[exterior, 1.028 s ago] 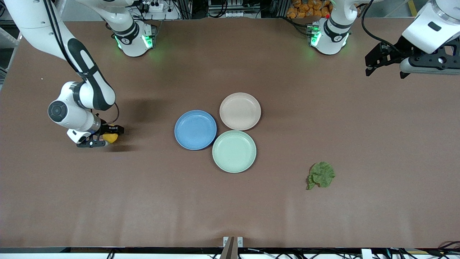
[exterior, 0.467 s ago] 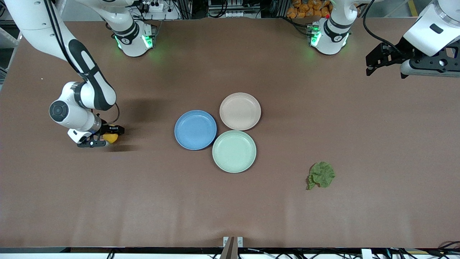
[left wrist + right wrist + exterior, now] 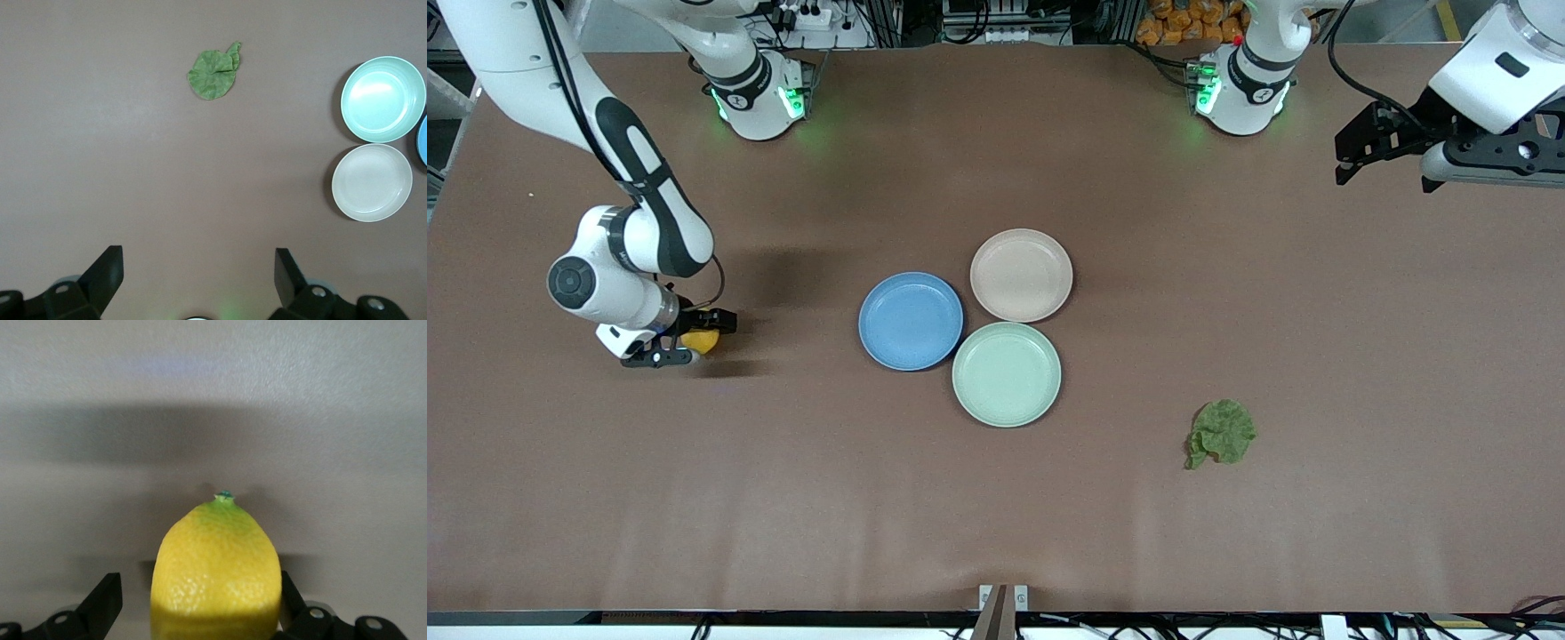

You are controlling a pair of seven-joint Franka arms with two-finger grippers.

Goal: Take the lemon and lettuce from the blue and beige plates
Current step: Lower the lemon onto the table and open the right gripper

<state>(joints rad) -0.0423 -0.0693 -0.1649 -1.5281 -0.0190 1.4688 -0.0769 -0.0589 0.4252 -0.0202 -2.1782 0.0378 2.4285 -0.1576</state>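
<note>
Yellow lemon (image 3: 215, 570) between the right hand's (image 3: 679, 342) parted fingers, ungripped.

Even, bright overhead light fills the front view, leaving a soft sheen on the brown table (image 3: 1227, 293). A soft, broad shadow lies on the table beside the right arm (image 3: 636, 227), toward the blue plate (image 3: 911, 321). Green lamps glow at both arm bases. In the left wrist view the mint-green plate (image 3: 383, 99) carries a pale sheen. In the right wrist view the lemon (image 3: 215, 570) looks sharp, with a dark shadow band across the table past it.
</note>
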